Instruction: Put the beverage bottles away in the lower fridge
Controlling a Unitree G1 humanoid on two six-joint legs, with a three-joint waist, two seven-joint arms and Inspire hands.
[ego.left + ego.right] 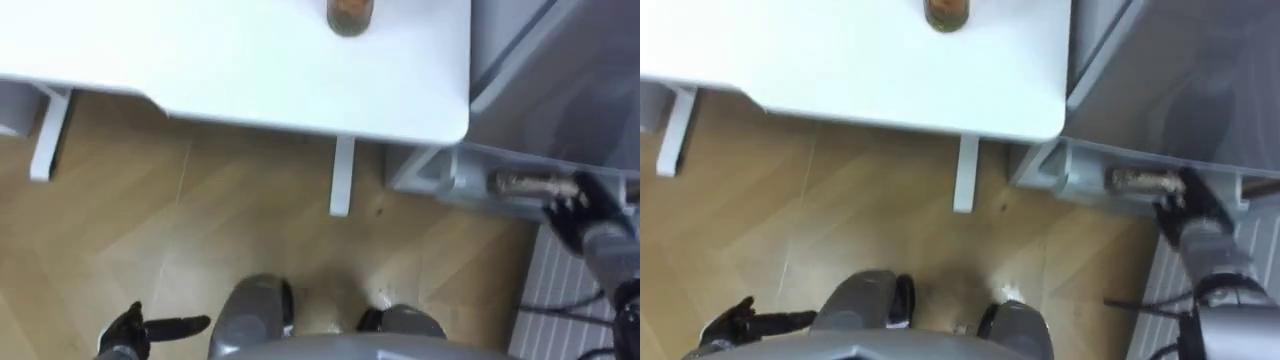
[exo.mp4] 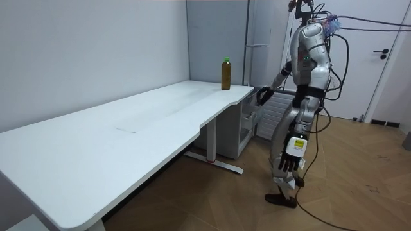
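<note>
A drink bottle point(image 1: 522, 183) is seen at 3 o'clock in the eye view, lying horizontal in the clear bin of the open lower fridge point(image 1: 560, 80). Its 3 o'clock end is met by the right hand point(image 1: 578, 212), but whether the fingers are closed on it cannot be told. A 2nd bottle point(image 2: 226, 74), upright w/ green cap, is shown at 12 o'clock on the white table point(image 1: 250, 70), near its fridge-side end. The left hand point(image 1: 128, 335) is held low at 7 o'clock over the wood floor point(image 1: 200, 230), fingers straight & loose w/ nothing held, the robot being stood before the table's long edge, w/ the fridge ahead to its right.
</note>
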